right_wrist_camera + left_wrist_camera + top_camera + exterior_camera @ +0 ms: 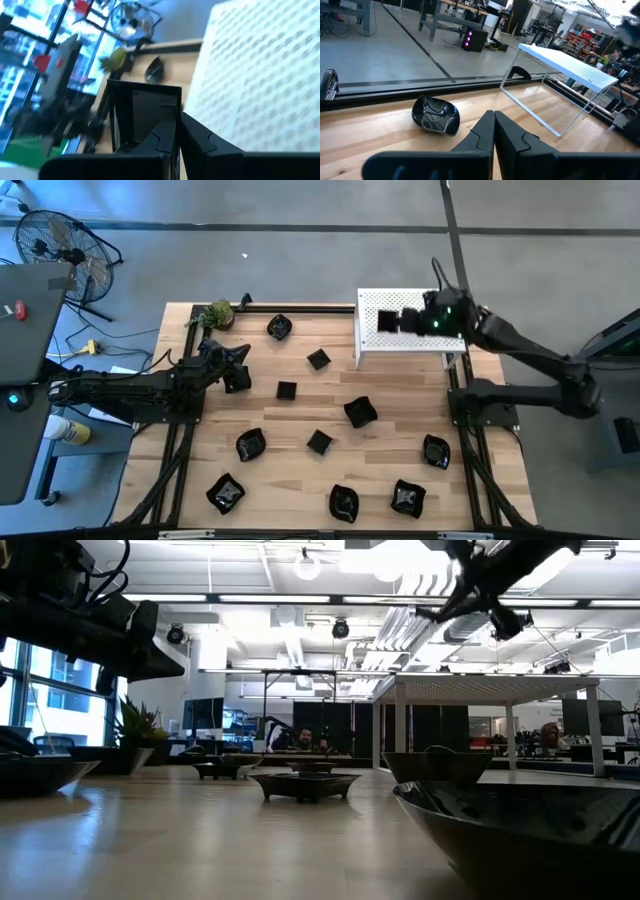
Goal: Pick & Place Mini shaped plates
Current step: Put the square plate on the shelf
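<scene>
The right gripper [392, 319], clenched on a square plate [145, 117], hovers over the white shelf [372, 340]; eleven plates remain on the table [300, 480]; the left gripper [240, 358] is clenched empty.

You see a white perforated stand [400, 340] at the wooden desk's [300, 480] far edge, a green leafy ball [219, 311] at its corner, and a floor fan [60, 250] beyond.
</scene>
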`<state>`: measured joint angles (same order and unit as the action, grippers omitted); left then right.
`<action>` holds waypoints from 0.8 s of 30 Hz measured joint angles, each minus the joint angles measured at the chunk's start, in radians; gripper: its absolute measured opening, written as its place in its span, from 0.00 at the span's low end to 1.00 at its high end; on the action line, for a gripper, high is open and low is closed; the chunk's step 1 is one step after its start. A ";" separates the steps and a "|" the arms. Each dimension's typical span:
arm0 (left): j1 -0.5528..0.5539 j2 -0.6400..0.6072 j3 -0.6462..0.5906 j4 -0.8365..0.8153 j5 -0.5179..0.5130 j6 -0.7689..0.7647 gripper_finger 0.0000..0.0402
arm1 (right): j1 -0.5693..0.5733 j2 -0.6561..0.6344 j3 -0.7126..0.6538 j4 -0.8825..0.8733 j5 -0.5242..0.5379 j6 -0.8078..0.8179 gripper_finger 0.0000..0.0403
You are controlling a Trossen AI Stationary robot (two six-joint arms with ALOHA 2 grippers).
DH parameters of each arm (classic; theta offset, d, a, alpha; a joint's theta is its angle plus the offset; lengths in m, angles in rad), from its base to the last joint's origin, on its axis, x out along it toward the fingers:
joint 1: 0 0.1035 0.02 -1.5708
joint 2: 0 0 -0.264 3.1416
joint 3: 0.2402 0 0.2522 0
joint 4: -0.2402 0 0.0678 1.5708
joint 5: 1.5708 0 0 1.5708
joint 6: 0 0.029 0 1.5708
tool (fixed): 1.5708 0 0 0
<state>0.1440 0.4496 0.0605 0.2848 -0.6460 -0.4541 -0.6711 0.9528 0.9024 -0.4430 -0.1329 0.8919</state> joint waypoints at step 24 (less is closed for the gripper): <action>0.000 0.000 0.000 -0.004 0.003 0.002 0.00 | -0.280 0.664 0.494 -0.269 -0.202 -0.295 0.03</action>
<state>0.1440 0.4496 0.0605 0.2810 -0.6434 -0.4526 -0.9512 1.6163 1.3968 -0.7116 -0.3351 0.5964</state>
